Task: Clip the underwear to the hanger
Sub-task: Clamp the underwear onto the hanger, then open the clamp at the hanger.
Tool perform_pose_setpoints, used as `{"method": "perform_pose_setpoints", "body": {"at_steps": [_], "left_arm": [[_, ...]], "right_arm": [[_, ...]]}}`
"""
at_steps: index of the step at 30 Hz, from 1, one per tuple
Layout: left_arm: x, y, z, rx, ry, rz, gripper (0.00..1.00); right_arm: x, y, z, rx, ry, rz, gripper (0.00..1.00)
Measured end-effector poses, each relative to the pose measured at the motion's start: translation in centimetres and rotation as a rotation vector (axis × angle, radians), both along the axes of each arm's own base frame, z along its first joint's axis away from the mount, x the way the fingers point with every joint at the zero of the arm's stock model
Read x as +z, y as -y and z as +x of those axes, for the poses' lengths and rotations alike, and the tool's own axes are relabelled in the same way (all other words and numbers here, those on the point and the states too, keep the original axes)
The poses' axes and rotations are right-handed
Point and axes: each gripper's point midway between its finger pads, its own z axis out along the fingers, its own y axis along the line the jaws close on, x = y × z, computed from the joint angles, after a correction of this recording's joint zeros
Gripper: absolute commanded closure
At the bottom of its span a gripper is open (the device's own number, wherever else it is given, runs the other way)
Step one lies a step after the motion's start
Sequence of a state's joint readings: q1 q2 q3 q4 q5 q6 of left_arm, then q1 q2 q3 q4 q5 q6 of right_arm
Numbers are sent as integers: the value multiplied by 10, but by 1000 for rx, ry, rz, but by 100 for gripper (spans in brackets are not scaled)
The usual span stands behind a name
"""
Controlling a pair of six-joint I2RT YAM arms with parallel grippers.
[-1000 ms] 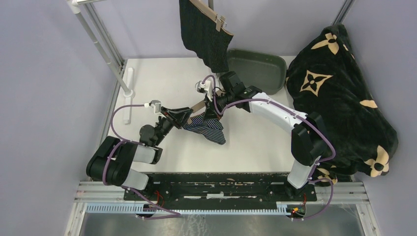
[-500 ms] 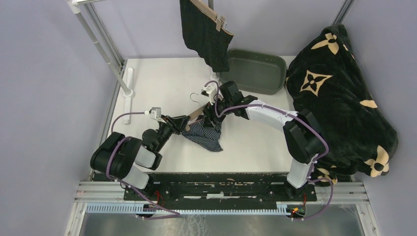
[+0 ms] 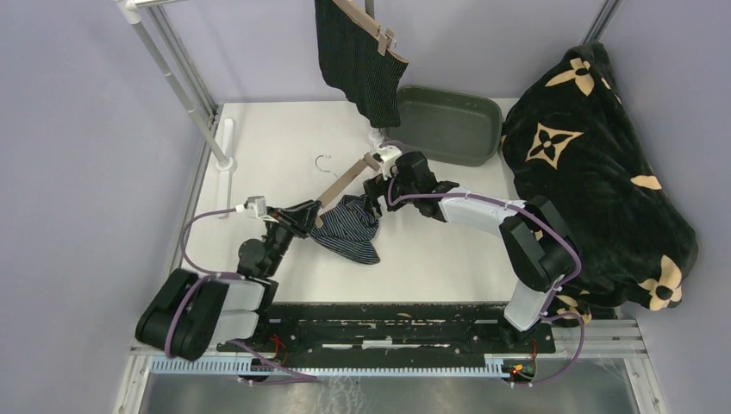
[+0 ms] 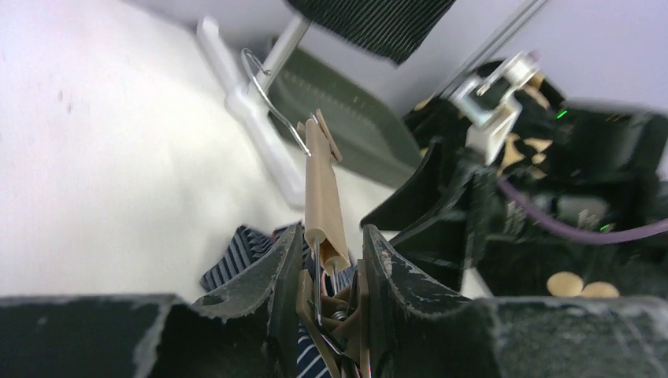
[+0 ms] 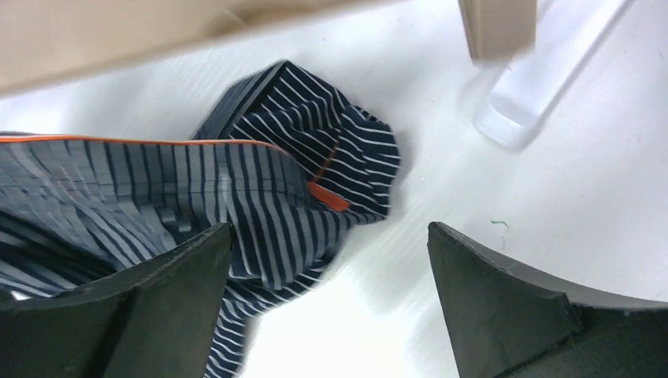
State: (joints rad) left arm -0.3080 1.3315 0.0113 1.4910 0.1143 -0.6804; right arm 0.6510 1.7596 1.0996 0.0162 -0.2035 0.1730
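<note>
White worktop [image 3: 276, 147] between grey walls; flowered black blanket [image 3: 595, 172] heaped at right, green tub [image 3: 448, 125] at the back just right of centre, black pinstriped underwear [image 3: 353, 60] hanging clipped at far centre, its top cut off, unmoved. Navy striped underwear [image 3: 349, 226] lies bunched mid-worktop, dragged slightly left since a second ago, and the tan hanger [image 3: 345, 181] over it has swung, hook now just left of centre. Left gripper [image 3: 308, 212] jaws pinch the hanger's near clip, though whether cloth is caught there is hard to make out; right gripper [image 5: 329, 228] jaws, closed before, now stand spread wide above the navy cloth.
</note>
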Motion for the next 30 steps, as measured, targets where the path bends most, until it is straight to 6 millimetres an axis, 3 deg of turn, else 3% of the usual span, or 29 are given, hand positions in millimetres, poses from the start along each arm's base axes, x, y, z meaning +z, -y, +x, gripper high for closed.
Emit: {"method": "perform_pose_setpoints", "body": {"at_steps": [5, 8, 11, 19, 24, 30], "left_arm": [[47, -14, -10, 58, 118, -42, 83], [56, -22, -14, 94, 139, -44, 83], [52, -25, -13, 115, 115, -34, 83], [13, -19, 4, 107, -29, 25, 83], [-1, -8, 21, 75, -73, 42, 83], [3, 6, 33, 26, -50, 12, 82]], "right_arm": [[-9, 9, 2, -61, -13, 6, 0], [-6, 7, 5, -61, -9, 29, 0], [1, -3, 0, -9, -19, 82, 0], [40, -38, -47, 318, -124, 248, 0], [55, -37, -66, 409, -139, 271, 0], [56, -36, -80, 465, -173, 282, 0]]}}
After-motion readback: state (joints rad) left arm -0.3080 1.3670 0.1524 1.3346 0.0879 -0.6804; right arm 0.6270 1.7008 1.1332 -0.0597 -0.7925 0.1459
